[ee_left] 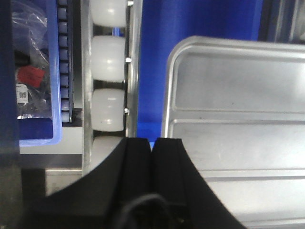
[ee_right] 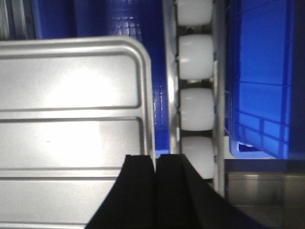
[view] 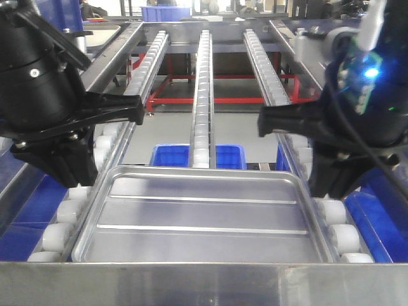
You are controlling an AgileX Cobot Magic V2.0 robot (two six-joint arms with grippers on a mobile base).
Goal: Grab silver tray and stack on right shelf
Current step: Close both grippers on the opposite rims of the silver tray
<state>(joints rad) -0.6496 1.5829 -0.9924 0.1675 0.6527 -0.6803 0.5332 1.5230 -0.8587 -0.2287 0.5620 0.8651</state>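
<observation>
The silver tray (view: 204,220) is lying on the right shelf (view: 191,284); the left fingers (ee_left: 138,162) and right fingers (ee_right: 171,176) are pressing together, seemingly empty; grasping the tray seems next.

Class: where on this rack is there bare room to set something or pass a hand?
Free: roller rails beyond the silver tray, and gaps between rails. Crowded: the front, tray flanked by left gripper and right gripper.

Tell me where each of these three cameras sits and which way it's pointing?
Front: behind both arms, facing along the right shelf over the silver tray; left arm and right arm frame it.
Left wrist: on the left arm, looking down past the shut left gripper at the tray's left rim.
Right wrist: mirrored, past the shut right gripper, right rim.
All three share the tray.
</observation>
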